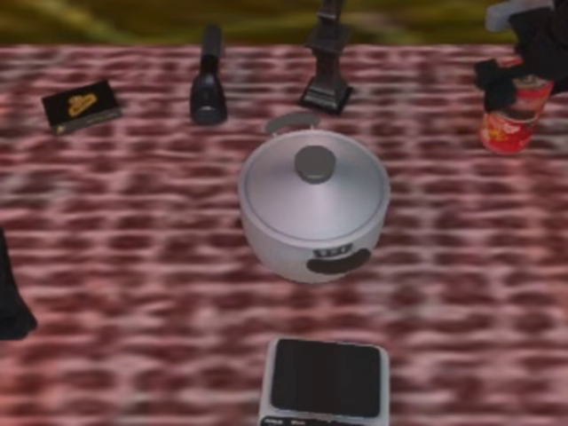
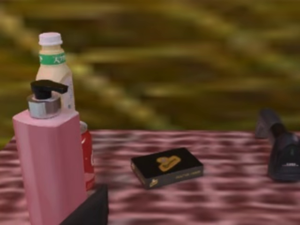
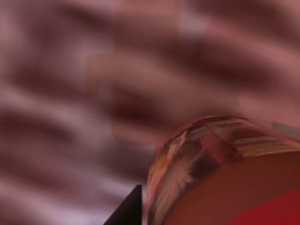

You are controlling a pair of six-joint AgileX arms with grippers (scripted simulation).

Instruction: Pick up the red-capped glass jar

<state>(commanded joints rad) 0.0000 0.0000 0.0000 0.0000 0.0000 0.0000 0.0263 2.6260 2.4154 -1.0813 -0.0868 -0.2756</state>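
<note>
Jar, the red-capped glass jar, sat at the table's far right corner, clamped at the lid by the right gripper, fingers closed on it. Right wrist view showed its glass shoulder close up. Left gripper was parked at the left edge; finger state: cannot tell. Silver pot stood mid-table.

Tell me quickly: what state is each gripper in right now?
Left gripper: parked at the table's left edge; state cannot be told.
Right gripper: closed on the red-capped glass jar, far right.
</note>
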